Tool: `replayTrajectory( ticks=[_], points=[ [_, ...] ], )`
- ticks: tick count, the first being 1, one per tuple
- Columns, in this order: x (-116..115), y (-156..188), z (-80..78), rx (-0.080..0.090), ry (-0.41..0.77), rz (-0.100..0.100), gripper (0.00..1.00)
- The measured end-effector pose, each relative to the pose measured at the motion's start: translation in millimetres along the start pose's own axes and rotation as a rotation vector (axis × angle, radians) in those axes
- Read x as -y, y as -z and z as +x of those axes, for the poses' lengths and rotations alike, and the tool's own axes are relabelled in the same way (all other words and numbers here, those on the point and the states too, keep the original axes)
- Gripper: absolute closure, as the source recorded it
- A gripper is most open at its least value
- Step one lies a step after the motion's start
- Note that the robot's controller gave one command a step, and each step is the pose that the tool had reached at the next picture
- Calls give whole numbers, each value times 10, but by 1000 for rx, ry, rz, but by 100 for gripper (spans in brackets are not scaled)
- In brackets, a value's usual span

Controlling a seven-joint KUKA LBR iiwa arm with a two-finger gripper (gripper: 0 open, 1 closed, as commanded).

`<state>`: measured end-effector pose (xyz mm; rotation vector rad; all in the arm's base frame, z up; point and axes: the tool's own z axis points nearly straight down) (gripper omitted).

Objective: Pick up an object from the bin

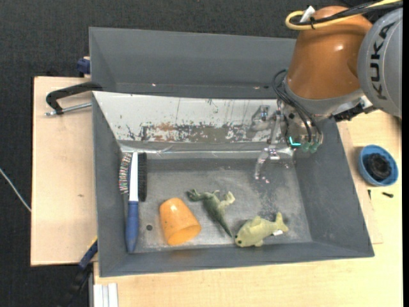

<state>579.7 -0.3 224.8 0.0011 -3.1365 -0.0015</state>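
The tool [273,162] hangs low in the grey bin [332,190], close to the back wall on the arm's side, with only bare floor under it. I cannot tell whether it is open or closed, and I can make out nothing held in it.

No thing lies at the tool itself. Nearest, toward the front wall from the tool, is a pale yellow-green toy fish [259,230] lying on its side. Just beyond it, further from the arm, sprawls a dark green toy lizard [214,208], its tail running close to the fish. Well away from the tool lie an orange cup [177,221] tipped on its side and, furthest off, a blue-handled brush [131,200] along the far wall.

The fish looks the likeliest pick. It is probably light, soft rubber or plastic that gives a little under pressure and is not fragile. Its rounded body could squirm out of a weak pinch, so I would take it across the thick middle, not by the thin tail or fins. The lizard's thin legs and tail would be a poorer hold.
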Motion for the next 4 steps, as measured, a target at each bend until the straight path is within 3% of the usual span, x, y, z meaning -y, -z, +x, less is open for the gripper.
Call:
replayTrajectory(
  ticks=[1, 2, 3, 4],
  points=[
    [154, -1313, 608, 0, -55, -1, 0],
    [-486, -1518, 447, 12, -106, -2, 0],
    [-451, -1479, 420, 20, -110, -2, 100],
    [-781, 766, 521, 18, 318, 1, 100]
  ],
)
